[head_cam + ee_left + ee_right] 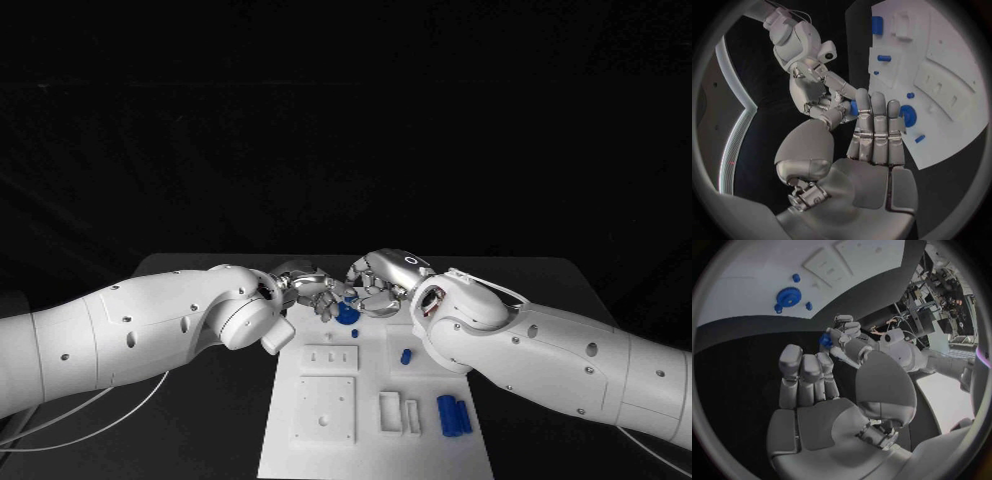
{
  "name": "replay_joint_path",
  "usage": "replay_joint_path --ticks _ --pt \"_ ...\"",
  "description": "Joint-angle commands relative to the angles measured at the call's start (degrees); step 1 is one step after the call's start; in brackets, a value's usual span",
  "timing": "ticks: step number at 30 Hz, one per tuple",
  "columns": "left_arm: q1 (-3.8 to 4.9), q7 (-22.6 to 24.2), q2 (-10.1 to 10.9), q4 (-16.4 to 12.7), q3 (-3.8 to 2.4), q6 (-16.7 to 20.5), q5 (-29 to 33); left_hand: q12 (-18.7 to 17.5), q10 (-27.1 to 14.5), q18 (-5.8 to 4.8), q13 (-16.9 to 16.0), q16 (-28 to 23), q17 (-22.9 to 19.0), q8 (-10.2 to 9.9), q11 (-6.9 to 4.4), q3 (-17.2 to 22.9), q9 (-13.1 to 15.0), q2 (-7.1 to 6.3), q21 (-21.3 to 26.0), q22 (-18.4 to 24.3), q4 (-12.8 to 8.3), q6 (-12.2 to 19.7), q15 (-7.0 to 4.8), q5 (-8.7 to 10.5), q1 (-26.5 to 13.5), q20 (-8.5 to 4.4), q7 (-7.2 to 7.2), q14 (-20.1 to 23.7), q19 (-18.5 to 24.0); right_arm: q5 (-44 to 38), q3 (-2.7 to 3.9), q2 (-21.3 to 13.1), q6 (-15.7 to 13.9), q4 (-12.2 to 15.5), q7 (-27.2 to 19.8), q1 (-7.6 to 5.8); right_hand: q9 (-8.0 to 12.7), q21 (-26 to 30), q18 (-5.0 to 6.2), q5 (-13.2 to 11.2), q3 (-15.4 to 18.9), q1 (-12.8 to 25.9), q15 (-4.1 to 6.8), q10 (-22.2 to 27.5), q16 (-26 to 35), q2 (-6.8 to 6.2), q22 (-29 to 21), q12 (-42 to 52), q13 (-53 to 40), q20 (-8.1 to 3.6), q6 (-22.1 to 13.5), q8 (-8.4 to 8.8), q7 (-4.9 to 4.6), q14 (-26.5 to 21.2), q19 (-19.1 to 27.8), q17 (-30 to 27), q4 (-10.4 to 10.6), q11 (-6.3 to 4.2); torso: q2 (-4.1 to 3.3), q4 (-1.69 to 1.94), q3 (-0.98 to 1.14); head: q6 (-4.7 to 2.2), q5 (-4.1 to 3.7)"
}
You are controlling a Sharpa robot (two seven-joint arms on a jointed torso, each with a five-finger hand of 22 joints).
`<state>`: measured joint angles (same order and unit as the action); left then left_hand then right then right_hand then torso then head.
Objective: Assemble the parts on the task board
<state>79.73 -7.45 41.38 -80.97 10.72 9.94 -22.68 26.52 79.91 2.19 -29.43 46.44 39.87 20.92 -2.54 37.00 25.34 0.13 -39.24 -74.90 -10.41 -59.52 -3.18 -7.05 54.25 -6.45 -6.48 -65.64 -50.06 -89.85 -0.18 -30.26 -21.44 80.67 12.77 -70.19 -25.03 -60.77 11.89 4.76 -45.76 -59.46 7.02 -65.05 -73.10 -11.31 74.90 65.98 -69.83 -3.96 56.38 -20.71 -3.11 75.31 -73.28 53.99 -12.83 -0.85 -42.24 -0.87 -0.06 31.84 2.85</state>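
My two hands meet fingertip to fingertip above the far end of the white task board (329, 440). A small blue part (853, 107) (825, 339) sits between them. My left hand (306, 285) (873, 150) pinches it between thumb and fingertip. My right hand (384, 280) (817, 405) has its fingertips near the same part on the other side, not touching it. Below the hands a blue gear (348, 313) (907, 115) (787, 296) lies on the board's far end, with small blue pegs (910, 95) (809, 305) beside it.
More blue parts lie on the board: a short one (407, 355) at mid right and two longer ones (454, 416) near the front right. White raised blocks (326, 408) stand on the board's left half. Both white forearms hang over the board's sides.
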Motion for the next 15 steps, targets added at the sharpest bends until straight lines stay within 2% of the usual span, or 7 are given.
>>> replay_joint_path --ticks 1,4,7,9,10,12,15 --pt "0.11 0.6 0.1 -0.3 -0.13 0.7 -1.8 0.5 1.0 -0.78 -0.2 0.7 0.2 0.4 -0.23 0.0 4.2 -0.22 -0.5 -1.2 -0.5 -3.8 -0.2 -0.64 -0.6 -1.99 3.18 -0.8 0.2 2.6 -0.09 -0.6 -2.9 -0.8 -1.2 0.11 0.8 0.8 3.11 -1.4 2.4 1.8 -0.86 2.2 1.3 -2.67 0.1 -2.1 1.2 0.03 -1.2 1.65 -3.09 -1.1 0.8 -0.4 0.7 0.81 0.03 -0.02 -0.02 0.06 0.04" --pt "0.09 0.3 0.2 -0.2 -0.13 0.7 -3.0 0.8 1.6 -0.9 -0.5 1.3 0.4 0.6 -0.53 0.0 4.8 -0.36 -0.9 -1.2 -0.7 -4.4 -0.56 -0.98 -0.8 -2.31 3.47 -1.3 0.1 3.8 -0.09 -1.4 -5.1 -1.1 -2.1 0.11 1.4 2.4 3.11 -1.4 4.5 2.8 -1.65 4.0 2.7 -3.83 -0.4 -3.5 2.0 0.26 -4.4 3.37 -4.3 -2.9 2.7 -0.9 1.2 1.76 0.0 0.0 -0.03 0.03 0.04" --pt "0.08 0.1 0.3 -0.2 -0.13 0.5 -4.3 1.5 2.2 -1.03 -1.0 2.3 0.6 0.9 -0.9 0.0 5.6 -0.51 -1.6 -1.2 -0.9 -5.0 -1.01 -1.38 -1.1 -2.82 3.82 -1.9 -0.3 5.2 -0.1 -2.4 -6.9 -1.1 -3.2 0.12 1.7 3.3 3.11 -0.4 7.3 3.2 -2.35 5.2 3.2 -4.1 -0.6 -3.9 2.4 0.48 -6.2 4.16 -5.1 -3.8 3.8 -0.9 1.3 2.56 0.01 -0.02 0.0 0.13 0.07" --pt "0.08 -0.2 0.3 -0.2 -0.13 0.2 -4.9 1.9 2.5 -1.07 -1.2 2.6 0.7 1.0 -1.03 0.0 5.9 -0.52 -1.9 -1.2 -0.9 -5.3 -1.16 -1.53 -1.2 -3.0 3.95 -2.1 -0.4 6.1 -0.1 -3.1 -7.8 -0.8 -4.0 0.19 1.7 3.5 3.11 0.5 8.5 3.4 -2.56 5.5 3.2 -4.26 -0.6 -3.9 2.6 0.55 -6.7 4.38 -5.22 -4.0 4.0 -0.9 1.4 2.69 0.0 -0.05 0.0 0.15 0.08" --pt "0.07 -0.5 0.4 -0.2 -0.13 0.1 -5.5 2.2 2.6 -1.11 -1.4 3.0 0.8 1.0 -1.14 0.1 6.3 -0.55 -2.1 -1.2 -1.0 -5.4 -1.3 -1.6 -1.3 -3.19 4.06 -2.2 -0.6 6.5 -0.1 -3.7 -8.1 -0.6 -4.3 0.28 1.8 3.8 3.11 1.9 10.5 3.0 -2.95 5.9 3.2 -4.02 -0.6 -3.7 2.8 0.56 -7.6 4.66 -5.57 -4.3 4.3 -0.8 1.4 3.12 -0.03 -0.03 0.01 0.14 0.09" --pt "0.07 -1.1 0.4 -0.1 -0.13 -0.1 -6.5 2.5 2.8 -1.13 -1.6 3.3 0.9 1.1 -1.28 0.1 6.7 -0.53 -2.5 -1.2 -1.2 -5.7 -1.45 -1.66 -1.3 -3.39 4.19 -2.4 -0.8 7.1 -0.1 -4.7 -8.8 -0.3 -4.9 0.38 1.7 3.9 3.11 2.1 10.9 2.8 -2.9 6.0 3.2 -4.07 -0.6 -3.5 2.9 0.58 -7.5 4.56 -5.6 -4.3 4.3 -0.8 1.5 3.05 -0.02 -0.07 0.05 0.19 0.17" --pt "0.07 -2.3 0.4 -0.1 -0.13 -0.8 -8.2 3.5 3.4 -1.12 -2.2 4.3 1.1 1.3 -1.61 0.0 7.6 -0.68 -3.3 -1.3 -1.4 -6.1 -1.92 -1.79 -1.4 -3.88 4.49 -3.0 -1.4 7.9 -0.09 -6.2 -9.0 0.1 -5.4 0.45 1.5 4.0 3.11 3.7 11.5 2.3 -2.8 6.0 3.2 -3.89 -0.5 -3.3 3.2 0.61 -7.2 4.32 -5.49 -4.2 4.3 -0.7 1.8 2.95 0.03 -0.1 0.08 0.31 0.24"
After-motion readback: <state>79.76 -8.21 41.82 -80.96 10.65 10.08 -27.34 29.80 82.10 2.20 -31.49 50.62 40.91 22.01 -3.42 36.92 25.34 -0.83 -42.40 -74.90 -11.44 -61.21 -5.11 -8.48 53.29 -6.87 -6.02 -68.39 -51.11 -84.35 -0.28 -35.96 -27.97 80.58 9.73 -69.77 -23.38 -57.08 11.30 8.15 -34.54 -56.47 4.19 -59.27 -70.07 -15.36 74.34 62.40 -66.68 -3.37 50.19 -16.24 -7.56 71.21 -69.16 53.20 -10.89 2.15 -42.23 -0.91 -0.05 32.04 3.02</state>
